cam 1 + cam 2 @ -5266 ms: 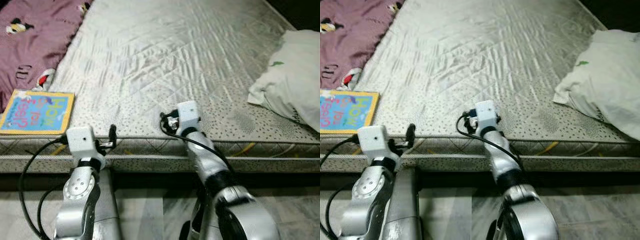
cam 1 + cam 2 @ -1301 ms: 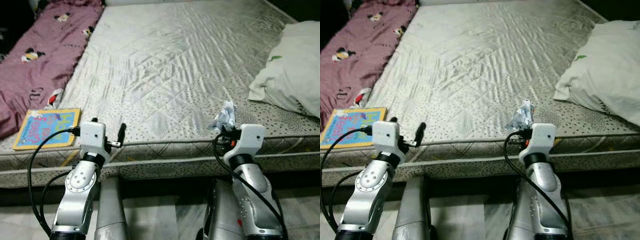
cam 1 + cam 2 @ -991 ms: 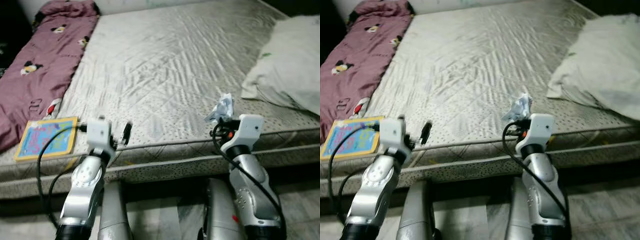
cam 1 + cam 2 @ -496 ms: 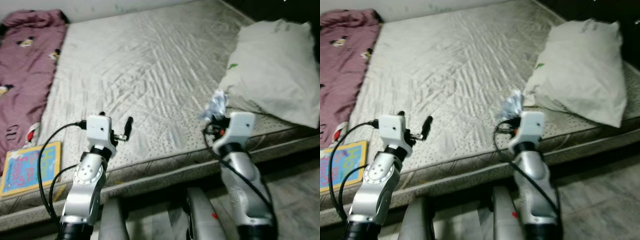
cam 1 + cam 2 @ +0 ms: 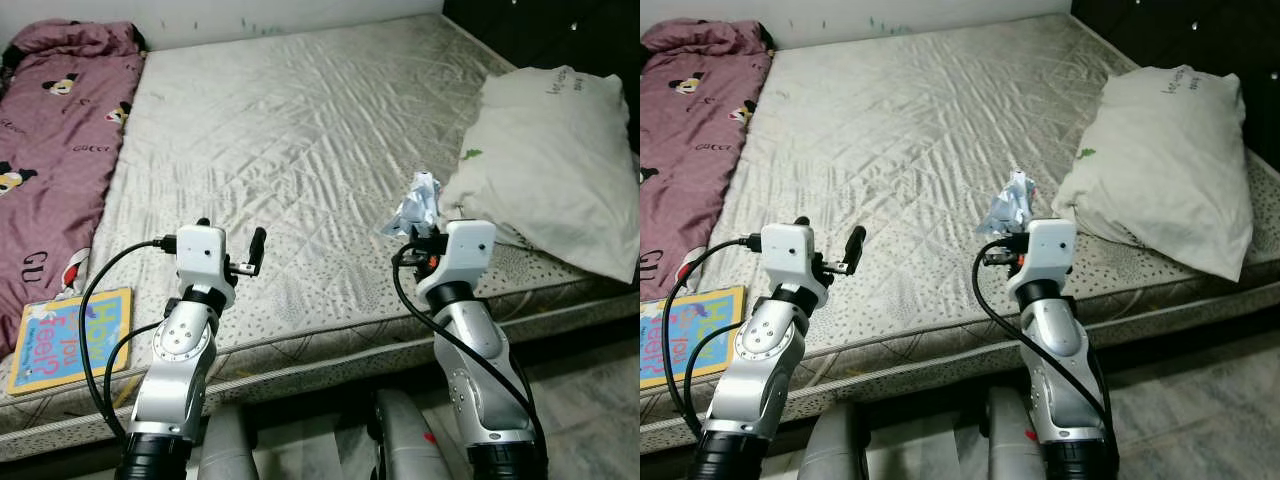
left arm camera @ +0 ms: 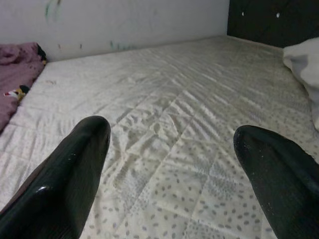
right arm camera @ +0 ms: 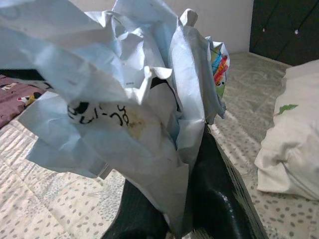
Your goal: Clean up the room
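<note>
My right gripper (image 5: 418,222) is shut on a crumpled white-and-blue wrapper (image 5: 416,200), held above the front edge of the mattress (image 5: 290,130) beside the white pillow (image 5: 555,170). In the right wrist view the wrapper (image 7: 134,119) bulges out over the black fingers (image 7: 214,199). My left gripper (image 5: 232,248) is open with nothing in it, raised over the mattress's front edge; its two fingers (image 6: 65,174) stand wide apart in the left wrist view. A colourful children's book (image 5: 62,337) lies at the mattress's near left corner.
A maroon blanket with cartoon mice (image 5: 50,150) covers the left side of the bed. A dark headboard (image 5: 560,35) stands at the far right and a white wall (image 6: 109,20) behind the bed. Grey tiled floor (image 5: 1200,400) lies in front.
The camera has swung right and lifted, so the far wall comes into view. The right gripper, bare 5.3 s ago, now holds the wrapper raised.
</note>
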Motion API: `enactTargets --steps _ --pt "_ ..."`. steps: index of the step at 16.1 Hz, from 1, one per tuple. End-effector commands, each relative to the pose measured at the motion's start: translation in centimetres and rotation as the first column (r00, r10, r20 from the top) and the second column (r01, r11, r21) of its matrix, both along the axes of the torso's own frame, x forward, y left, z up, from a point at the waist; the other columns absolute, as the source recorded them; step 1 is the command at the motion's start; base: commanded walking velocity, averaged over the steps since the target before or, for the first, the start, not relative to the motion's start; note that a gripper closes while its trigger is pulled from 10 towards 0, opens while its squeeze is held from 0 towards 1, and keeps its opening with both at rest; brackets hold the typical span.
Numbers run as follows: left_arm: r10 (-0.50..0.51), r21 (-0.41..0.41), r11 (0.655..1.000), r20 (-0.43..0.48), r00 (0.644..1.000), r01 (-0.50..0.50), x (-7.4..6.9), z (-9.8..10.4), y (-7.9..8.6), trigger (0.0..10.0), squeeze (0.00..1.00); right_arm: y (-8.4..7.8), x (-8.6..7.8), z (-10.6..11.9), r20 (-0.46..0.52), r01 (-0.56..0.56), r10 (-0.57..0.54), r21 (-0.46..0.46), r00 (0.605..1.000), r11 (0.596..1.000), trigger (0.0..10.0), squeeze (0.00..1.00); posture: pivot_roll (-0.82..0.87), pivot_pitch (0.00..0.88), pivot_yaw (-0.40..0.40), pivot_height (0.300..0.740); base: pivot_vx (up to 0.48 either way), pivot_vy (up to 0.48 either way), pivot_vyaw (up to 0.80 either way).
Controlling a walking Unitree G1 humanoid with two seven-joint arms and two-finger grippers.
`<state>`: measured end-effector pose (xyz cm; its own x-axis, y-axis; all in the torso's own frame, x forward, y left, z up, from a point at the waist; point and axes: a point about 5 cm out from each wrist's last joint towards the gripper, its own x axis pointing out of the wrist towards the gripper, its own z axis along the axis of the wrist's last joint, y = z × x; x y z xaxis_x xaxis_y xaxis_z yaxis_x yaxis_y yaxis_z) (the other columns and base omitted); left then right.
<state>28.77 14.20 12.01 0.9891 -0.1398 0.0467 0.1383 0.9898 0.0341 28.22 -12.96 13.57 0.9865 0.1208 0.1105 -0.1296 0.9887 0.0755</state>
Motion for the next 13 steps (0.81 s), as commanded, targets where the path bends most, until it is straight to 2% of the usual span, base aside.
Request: enactTargets --steps 1,4,9,13 --pt "0.011 -0.005 1.0 0.01 1.0 -0.011 0.2 0.2 0.2 10.0 0.0 -0.2 0.5 0.6 0.022 0.009 -0.009 0.009 1.0 1.0 10.0 0.0 -0.04 0.0 0.033 0.637 0.0 0.0 0.0" --pt "0.009 -0.012 1.0 0.02 1.0 -0.009 0.4 0.4 0.0 10.0 0.0 -0.4 1.0 0.7 0.032 0.007 -0.007 0.006 0.999 1.0 10.0 0.0 -0.04 0.0 0.029 0.677 0.0 0.0 0.0" --pt "0.014 -0.014 1.0 0.032 0.999 -0.014 0.9 0.7 0.4 10.0 0.0 0.0 1.4 2.3 0.084 0.014 -0.017 0.045 0.996 0.999 10.0 0.0 -0.05 0.0 0.054 0.737 0.0 0.0 0.0" --pt "0.002 -0.011 1.0 0.044 0.999 -0.001 1.5 1.3 0.5 10.0 0.0 0.7 1.9 3.7 0.125 -0.017 0.011 0.048 0.992 0.999 10.0 0.0 -0.05 0.0 0.063 0.74 0.0 0.0 0.0"
